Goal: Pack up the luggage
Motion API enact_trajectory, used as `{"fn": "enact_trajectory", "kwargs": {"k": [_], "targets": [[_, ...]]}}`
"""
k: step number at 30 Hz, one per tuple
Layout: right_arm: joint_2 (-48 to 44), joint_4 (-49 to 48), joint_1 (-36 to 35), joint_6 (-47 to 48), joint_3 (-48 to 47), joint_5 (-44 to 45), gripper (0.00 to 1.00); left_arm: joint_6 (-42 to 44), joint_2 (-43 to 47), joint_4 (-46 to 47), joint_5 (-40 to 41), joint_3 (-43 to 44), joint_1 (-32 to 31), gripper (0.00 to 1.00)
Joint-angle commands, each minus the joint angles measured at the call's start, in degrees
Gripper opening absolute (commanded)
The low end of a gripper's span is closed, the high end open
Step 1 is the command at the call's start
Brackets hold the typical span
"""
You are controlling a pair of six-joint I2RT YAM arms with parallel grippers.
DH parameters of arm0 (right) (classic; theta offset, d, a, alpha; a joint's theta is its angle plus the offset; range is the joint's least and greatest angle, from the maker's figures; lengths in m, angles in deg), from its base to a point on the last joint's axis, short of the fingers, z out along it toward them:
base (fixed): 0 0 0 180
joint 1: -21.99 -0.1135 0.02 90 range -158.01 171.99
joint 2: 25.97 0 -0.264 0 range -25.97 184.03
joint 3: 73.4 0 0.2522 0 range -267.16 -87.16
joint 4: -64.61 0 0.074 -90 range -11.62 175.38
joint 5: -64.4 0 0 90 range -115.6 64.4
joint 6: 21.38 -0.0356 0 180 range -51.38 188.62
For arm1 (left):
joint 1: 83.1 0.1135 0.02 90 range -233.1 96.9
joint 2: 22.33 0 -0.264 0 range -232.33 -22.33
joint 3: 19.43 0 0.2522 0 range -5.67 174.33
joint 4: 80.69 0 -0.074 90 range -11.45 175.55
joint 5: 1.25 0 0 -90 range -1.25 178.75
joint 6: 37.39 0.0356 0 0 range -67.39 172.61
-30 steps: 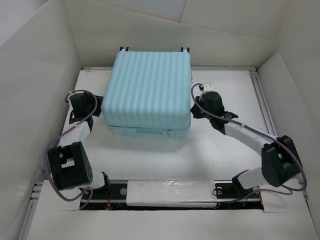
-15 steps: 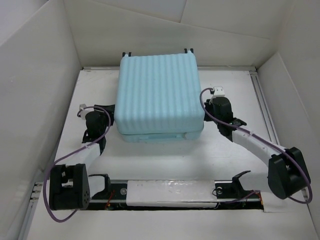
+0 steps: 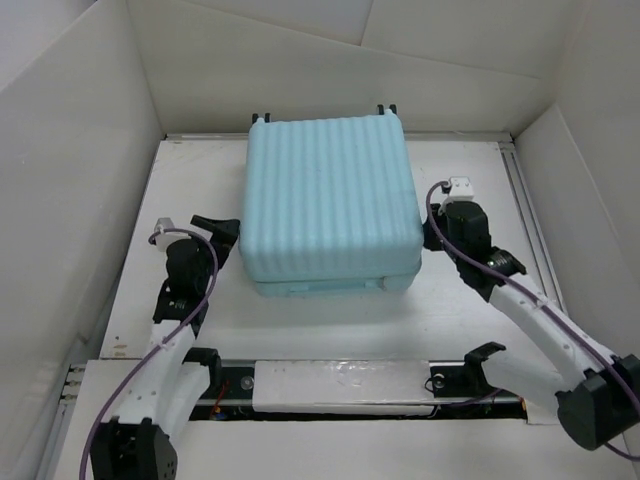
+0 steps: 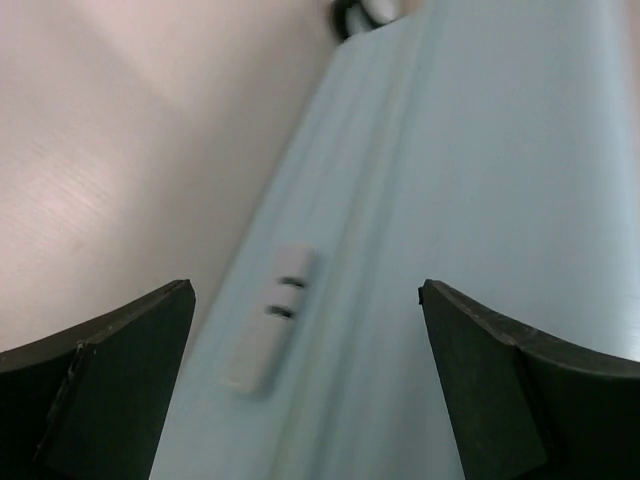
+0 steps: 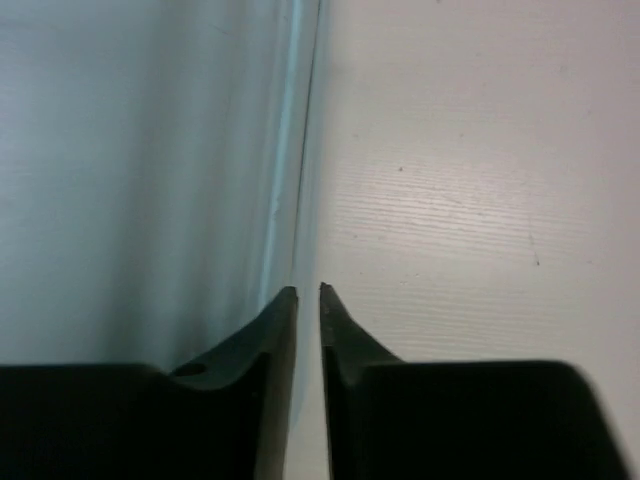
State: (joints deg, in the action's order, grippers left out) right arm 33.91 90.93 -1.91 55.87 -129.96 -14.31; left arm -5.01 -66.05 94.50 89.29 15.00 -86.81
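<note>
Shifted rightward, the closed luggage (image 3: 330, 200) lies flat mid-table (image 3: 320, 325), left gripper (image 3: 217, 232) with jaws spread beside it and right gripper (image 3: 432, 235) nearly pressed together (both apparently flanking to steady it).

No readable text, labels, brands or numbers anywhere; luggage (image 3: 330, 200) shell unmarked.

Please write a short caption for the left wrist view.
Open left gripper facing the side of the closed luggage.
</note>
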Motion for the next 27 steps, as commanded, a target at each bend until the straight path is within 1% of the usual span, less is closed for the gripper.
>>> {"fn": "enact_trajectory", "kwargs": {"k": [1,2,3,5,6,8,9,10,11,13,15,16,17,19,20,22,24,26,27], "targets": [[-7.4,1.1,-3.9,-4.5,-7.6,-2.8,0.26,6.8,5.8,-0.2,-10.0,7.0,-4.1,0.96],[-8.9,1.8,-3.9,-4.5,-8.3,-1.4,0.32,7.5,6.4,-0.8,-10.0,7.0,-4.1,0.96],[-12.2,3.7,-4.5,-4.5,-8.3,-1.4,0.41,7.5,7.2,-1.5,-10.7,7.8,-4.1,0.98],[-15.7,5.1,-5.8,-4.5,-8.3,-0.8,0.45,8.8,7.9,-2.7,-11.9,8.4,-4.1,0.98],[-17.3,5.9,-5.8,-4.5,-7.2,-0.8,0.45,8.8,9.0,-2.7,-12.5,8.4,-4.1,0.98],[-21.9,7.2,-6.7,-5.3,-5.7,-3.0,0.34,8.8,10.3,-2.7,-13.2,7.8,-4.1,0.99],[-23.2,8.0,-8.0,-5.3,-4.1,-6.4,0.30,9.3,11.0,-2.7,-14.1,7.2,-4.1,0.99],[-25.6,8.5,-8.8,-5.9,-3.2,-7.6,0.17,9.3,11.8,-2.7,-14.9,7.2,-4.1,0.99],[-26.6,8.5,-9.6,-5.9,-2.2,-9.0,0.11,9.8,11.8,-2.7,-15.6,7.2,-4.1,0.99],[-28.1,8.5,-12.4,-6.4,0.4,-12.5,0.06,11.5,11.2,-2.7,-16.8,7.2,-4.1,0.99],[-28.1,8.5,-14.7,-6.9,2.0,-13.1,0.06,12.6,10.4,-3.7,-16.8,7.2,-4.1,0.99],[-26.9,7.9,-17.6,-6.9,3.2,-11.7,0.09,12.6,10.4,-3.7,-17.3,6.7,-4.1,0.99],[-25.0,7.1,-19.2,-7.5,3.9,-9.9,0.18,12.6,9.9,-2.5,-17.8,6.1,-4.1,0.99],[-22.7,5.8,-23.4,-8.1,5.0,-6.1,0.30,12.1,9.9,-0.4,-19.1,4.9,-4.1,0.99],[-21.7,5.0,-24.4,-8.7,5.5,-3.5,0.38,12.1,9.4,0.2,-19.7,4.0,-4.1,0.99],[-19.0,2.8,-26.8,-9.3,6.2,-1.0,0.44,12.1,9.4,0.7,-20.8,4.0,-4.1,0.99],[-18.3,0.6,-27.3,-9.8,7.6,2.9,0.47,12.1,9.4,1.3,-21.4,4.0,-4.8,0.99],[-18.3,-0.9,-28.6,-9.8,9.1,4.4,0.47,11.5,9.4,2.9,-23.5,3.4,-4.8,0.98],[-18.3,-1.0,-29.1,-10.9,10.2,7.1,0.47,11.5,8.8,2.9,-24.2,3.4,-4.8,0.98]]}}
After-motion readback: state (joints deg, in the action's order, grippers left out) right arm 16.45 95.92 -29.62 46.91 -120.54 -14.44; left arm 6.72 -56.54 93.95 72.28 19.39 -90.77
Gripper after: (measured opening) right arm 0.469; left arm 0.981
